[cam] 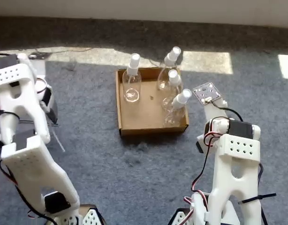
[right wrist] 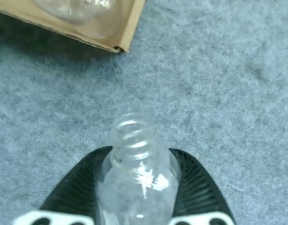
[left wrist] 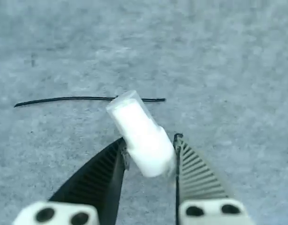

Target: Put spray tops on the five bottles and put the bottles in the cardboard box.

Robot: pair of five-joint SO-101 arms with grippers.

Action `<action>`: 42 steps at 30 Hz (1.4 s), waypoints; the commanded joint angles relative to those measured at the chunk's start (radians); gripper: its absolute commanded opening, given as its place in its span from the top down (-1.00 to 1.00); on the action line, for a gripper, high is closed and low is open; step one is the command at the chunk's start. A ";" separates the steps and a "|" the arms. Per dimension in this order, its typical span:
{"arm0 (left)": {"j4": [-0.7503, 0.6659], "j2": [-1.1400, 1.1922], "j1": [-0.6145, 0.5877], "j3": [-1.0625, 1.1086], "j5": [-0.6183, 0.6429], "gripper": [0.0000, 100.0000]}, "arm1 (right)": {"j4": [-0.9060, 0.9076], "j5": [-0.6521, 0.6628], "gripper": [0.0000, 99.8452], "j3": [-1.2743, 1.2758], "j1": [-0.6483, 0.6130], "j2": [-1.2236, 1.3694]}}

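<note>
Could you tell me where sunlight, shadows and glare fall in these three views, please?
High view: sunlit patches on the carpet behind the cardboard box, whose shadow falls on its near side. Right wrist view: bright glints on the clear bottle. Left wrist view: soft, even light on the spray top.

The left claw (left wrist: 149, 139) has the short white plastic spray top (left wrist: 140, 136) between its fingers, and a thin black line (left wrist: 64, 99) lies crosswise on the grey carpet (left wrist: 228, 56) past the fingertips. The right claw (right wrist: 139, 152) flanks the clear uncapped plastic bottle (right wrist: 134, 180). Ahead of it, apart, sits the brown cardboard box (right wrist: 131, 26) (four capped clear bottles (cam: 132, 80) stand inside).
</note>
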 commanded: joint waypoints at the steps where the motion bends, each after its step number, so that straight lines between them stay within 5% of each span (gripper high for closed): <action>1: -0.009 -0.188 0.113 0.127 -0.058 0.99 | 0.004 -0.008 0.99 -0.008 -0.008 -0.030; 10: -0.333 -0.854 0.328 0.914 -0.334 0.99 | 0.004 -0.009 0.99 -0.005 -0.008 -0.030; 15: -0.591 -0.984 0.378 1.211 -0.417 0.98 | 0.004 -0.009 0.99 -0.005 -0.008 -0.030; 21: -0.743 -0.883 0.380 1.242 -0.334 0.98 | 0.004 -0.009 0.99 -0.005 -0.008 -0.030; 30: -0.712 -0.851 0.360 1.244 -0.327 0.58 | -0.004 -0.005 0.99 0.038 -0.008 -0.030; 34: -0.703 -0.851 0.351 1.230 -0.322 0.57 | 0.002 -0.009 0.99 0.035 -0.008 -0.030; 42: -0.709 -0.842 0.355 1.155 -0.106 0.57 | 0.004 -0.009 0.99 0.039 -0.008 -0.030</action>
